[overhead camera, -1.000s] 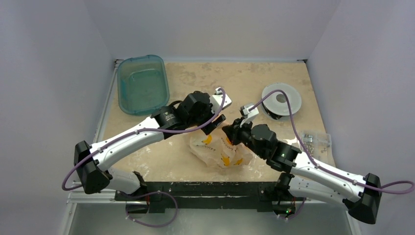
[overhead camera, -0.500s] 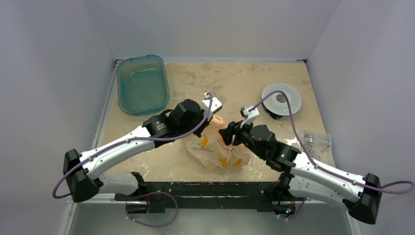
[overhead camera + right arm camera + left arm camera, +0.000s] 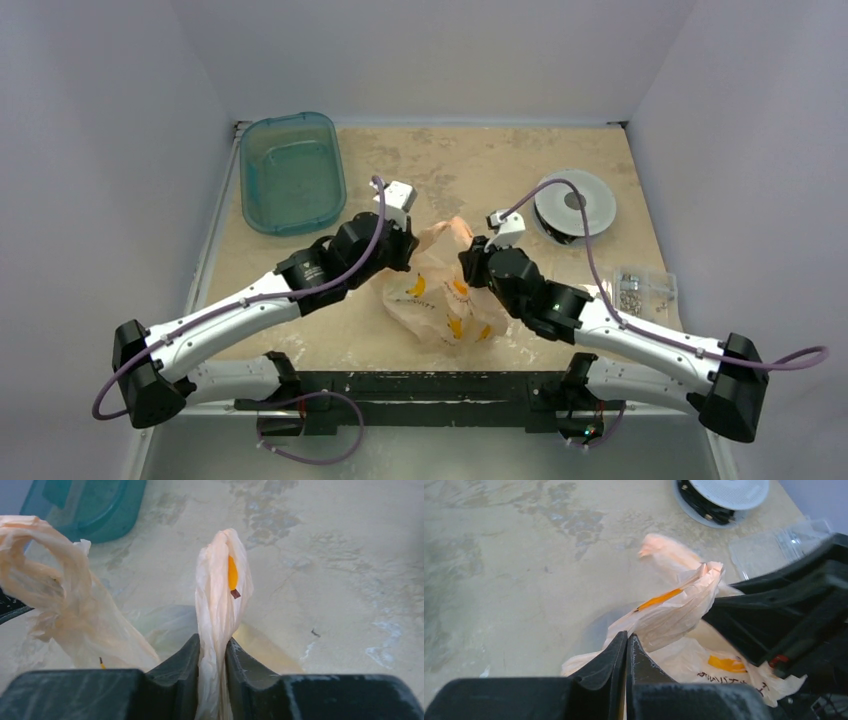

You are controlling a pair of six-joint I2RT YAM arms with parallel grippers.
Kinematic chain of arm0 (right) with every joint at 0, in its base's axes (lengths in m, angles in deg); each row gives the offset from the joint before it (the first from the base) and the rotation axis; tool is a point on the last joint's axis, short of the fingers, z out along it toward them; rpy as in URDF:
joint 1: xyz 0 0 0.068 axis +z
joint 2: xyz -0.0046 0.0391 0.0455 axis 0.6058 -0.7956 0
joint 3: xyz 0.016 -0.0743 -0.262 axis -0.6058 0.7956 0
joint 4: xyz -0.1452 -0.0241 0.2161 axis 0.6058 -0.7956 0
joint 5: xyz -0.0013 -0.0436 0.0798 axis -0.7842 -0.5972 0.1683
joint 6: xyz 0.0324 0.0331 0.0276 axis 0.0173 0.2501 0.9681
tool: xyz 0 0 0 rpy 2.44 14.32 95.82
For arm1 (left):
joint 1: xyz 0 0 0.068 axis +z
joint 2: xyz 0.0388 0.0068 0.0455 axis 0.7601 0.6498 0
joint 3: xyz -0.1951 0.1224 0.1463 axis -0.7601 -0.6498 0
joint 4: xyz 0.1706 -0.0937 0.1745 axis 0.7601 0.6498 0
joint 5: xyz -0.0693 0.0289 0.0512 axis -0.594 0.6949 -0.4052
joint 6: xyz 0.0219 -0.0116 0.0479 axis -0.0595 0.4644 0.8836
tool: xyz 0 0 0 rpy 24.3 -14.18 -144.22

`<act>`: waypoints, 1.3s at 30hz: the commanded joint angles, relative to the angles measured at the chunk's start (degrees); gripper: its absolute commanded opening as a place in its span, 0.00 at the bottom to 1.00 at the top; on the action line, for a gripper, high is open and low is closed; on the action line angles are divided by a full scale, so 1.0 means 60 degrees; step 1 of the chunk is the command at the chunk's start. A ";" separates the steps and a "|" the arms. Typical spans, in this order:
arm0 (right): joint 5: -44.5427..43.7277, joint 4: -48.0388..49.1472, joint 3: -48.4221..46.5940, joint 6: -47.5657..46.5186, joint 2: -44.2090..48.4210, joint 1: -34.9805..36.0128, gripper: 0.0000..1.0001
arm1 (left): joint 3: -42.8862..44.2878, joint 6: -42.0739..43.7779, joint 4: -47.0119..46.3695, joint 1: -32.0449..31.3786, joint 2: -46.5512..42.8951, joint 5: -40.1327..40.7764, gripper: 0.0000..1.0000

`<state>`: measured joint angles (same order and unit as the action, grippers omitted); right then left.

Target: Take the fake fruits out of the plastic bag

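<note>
Left fingers (image 3: pixel 609 665) pinch the plastic bag (image 3: pixel 440 305) at its 10 o'clock rim, right fingers (image 3: pixel 175 675) clamp a fold at 2 o'clock; bag mid-worktop (image 3: pixel 500 170), mouth apparently between them, fake fruits hidden.

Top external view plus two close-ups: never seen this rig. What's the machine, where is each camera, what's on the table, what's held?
Two robot arms are bolted at the near edge of a table, and each ends in a two-finger claw. The wide picture comes from a fixed camera above and behind the arms. The two close-ups come from cameras on the wrists, looking out along each claw's black fingers.

On the table lie a peach plastic bag, a teal tub, a white cable reel and a clear packet of small metal parts.

The left claw is shut on one fold of the bag. The right claw is shut on another fold, so each pinches part of its top. The fake fruits do not show in any view; presumably they are inside the bag.
</note>
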<state>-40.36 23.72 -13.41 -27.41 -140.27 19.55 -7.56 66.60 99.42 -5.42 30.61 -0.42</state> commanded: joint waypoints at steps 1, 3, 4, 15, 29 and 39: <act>-0.1608 0.0483 -0.0759 -0.0395 0.0799 -0.0287 0.16 | 0.1262 -0.2077 0.1601 0.0339 0.0253 0.2441 0.00; -0.1697 0.0328 -0.1257 -0.0789 0.0781 -0.0612 0.03 | 0.1831 -0.2422 0.2361 0.0856 0.0540 0.2032 0.00; -0.1741 0.0109 -0.1583 -0.0967 0.0688 -0.0809 0.00 | 0.2042 -0.2491 0.2407 0.1217 0.0608 0.1631 0.00; -0.2055 -0.0735 -0.3783 -0.2868 0.0407 -0.2649 0.00 | 0.5130 -0.2089 0.2448 0.4512 0.1999 -0.2331 0.00; 0.5828 -0.0199 -0.1098 -0.3110 0.2304 -0.2642 0.02 | 0.2345 -0.1130 0.3022 0.4871 0.0826 -0.3257 0.33; 0.6862 0.1021 0.0104 -0.2188 0.3043 -0.2621 0.00 | -0.2563 -0.4396 0.3758 0.4872 -0.4742 -0.3388 0.70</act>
<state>-3.64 23.22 -11.23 -42.01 -123.88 3.79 -18.16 49.47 121.19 23.50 10.85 -18.30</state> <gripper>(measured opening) 0.007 0.687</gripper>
